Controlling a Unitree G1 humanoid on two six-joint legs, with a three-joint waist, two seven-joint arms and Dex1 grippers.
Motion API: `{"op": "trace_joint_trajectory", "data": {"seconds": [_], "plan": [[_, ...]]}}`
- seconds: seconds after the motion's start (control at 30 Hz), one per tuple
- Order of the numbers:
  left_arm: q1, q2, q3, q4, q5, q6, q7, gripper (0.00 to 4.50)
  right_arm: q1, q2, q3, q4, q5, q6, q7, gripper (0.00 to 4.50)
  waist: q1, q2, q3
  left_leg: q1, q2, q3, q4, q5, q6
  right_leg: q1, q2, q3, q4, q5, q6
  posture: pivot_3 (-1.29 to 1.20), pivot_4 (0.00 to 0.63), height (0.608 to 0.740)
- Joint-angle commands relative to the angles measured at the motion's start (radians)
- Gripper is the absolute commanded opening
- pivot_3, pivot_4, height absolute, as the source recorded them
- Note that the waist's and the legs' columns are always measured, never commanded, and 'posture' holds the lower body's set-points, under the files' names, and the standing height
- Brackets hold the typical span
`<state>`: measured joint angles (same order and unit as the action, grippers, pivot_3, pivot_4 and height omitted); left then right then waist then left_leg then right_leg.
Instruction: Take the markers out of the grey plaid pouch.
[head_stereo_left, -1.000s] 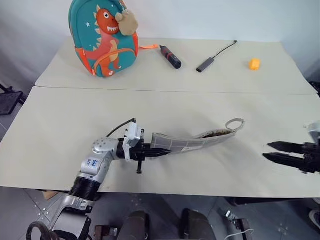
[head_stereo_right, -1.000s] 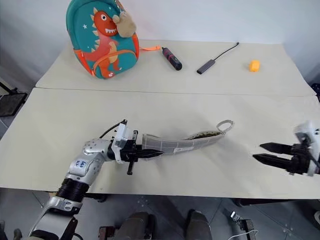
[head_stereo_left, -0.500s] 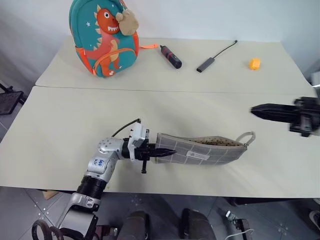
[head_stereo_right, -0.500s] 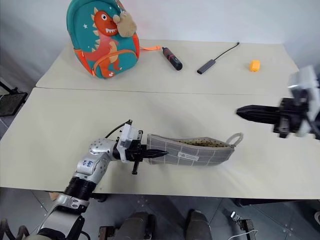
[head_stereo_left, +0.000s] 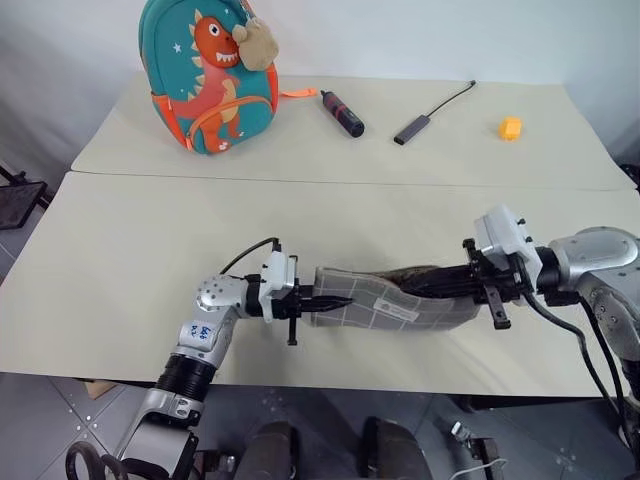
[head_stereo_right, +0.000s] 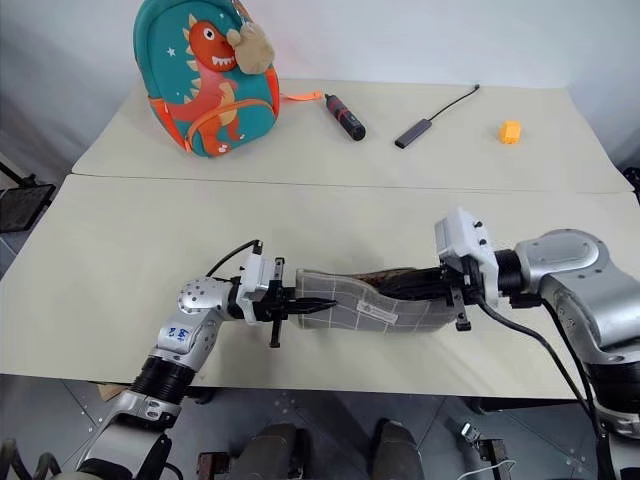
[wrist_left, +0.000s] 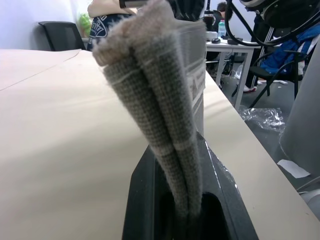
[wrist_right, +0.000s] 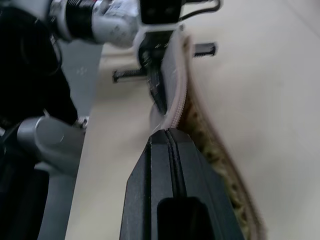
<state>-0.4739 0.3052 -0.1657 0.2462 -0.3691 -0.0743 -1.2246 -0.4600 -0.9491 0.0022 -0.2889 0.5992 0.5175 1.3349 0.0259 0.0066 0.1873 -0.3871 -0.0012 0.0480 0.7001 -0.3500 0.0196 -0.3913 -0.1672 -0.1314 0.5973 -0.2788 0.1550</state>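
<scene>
The bench (head_stereo_left: 120, 250) carries the teal dinosaur backpack (head_stereo_left: 208, 75) at its far side, and nearer the robot the grey plaid pouch (head_stereo_left: 390, 305) stretches between both arms, just above the surface. Since a second ago the right hand (head_stereo_left: 440, 283) has swung in from the bench's right edge and its fingers have shut, pressed together at the pouch's open top edge, while the left hand (head_stereo_left: 325, 303) keeps the other end pinched tight
</scene>
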Motion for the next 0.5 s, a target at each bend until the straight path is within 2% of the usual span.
{"op": "trace_joint_trajectory", "data": {"seconds": [0.03, 0.17, 0.37, 0.5], "plan": [[0.016, 0.005, -0.005, -0.040, 0.007, -0.003, 0.000, 0.00, -0.014, -0.024, 0.021, -0.021, -0.025, 0.020, 0.000, 0.03, -0.001, 0.000, 0.000, 0.000, 0.000, 0.000, 0.000, 0.000, 0.000, 0.000, 0.000, 0.000, 0.000, 0.000, 0.000, 0.00, 0.150, 0.740], [0.020, 0.005, -0.008, -0.053, 0.011, -0.008, 0.000, 0.00, -0.033, -0.042, 0.048, -0.053, -0.022, 0.073, 0.005, 0.03, 0.000, 0.000, 0.000, 0.000, 0.000, 0.000, 0.000, 0.000, 0.000, 0.000, 0.000, 0.000, 0.000, 0.000, 0.000, 0.00, 0.150, 0.740], [0.028, 0.006, -0.023, -0.063, 0.023, -0.022, -0.012, 0.00, -0.187, -0.026, 0.293, -0.143, -0.199, 0.238, -0.096, 0.03, -0.003, 0.000, 0.000, 0.000, 0.001, 0.000, 0.001, 0.000, 0.000, 0.000, 0.000, 0.000, 0.001, 0.000, 0.000, 0.00, 0.150, 0.740], [0.045, 0.012, -0.026, -0.076, 0.026, -0.020, -0.012, 0.00, -0.222, -0.039, 0.362, -0.162, -0.289, 0.271, -0.134, 0.03, -0.002, 0.000, 0.000, 0.000, 0.000, -0.001, 0.001, 0.000, 0.000, 0.000, 0.000, 0.000, 0.001, 0.000, 0.000, 0.00, 0.150, 0.740]]}}
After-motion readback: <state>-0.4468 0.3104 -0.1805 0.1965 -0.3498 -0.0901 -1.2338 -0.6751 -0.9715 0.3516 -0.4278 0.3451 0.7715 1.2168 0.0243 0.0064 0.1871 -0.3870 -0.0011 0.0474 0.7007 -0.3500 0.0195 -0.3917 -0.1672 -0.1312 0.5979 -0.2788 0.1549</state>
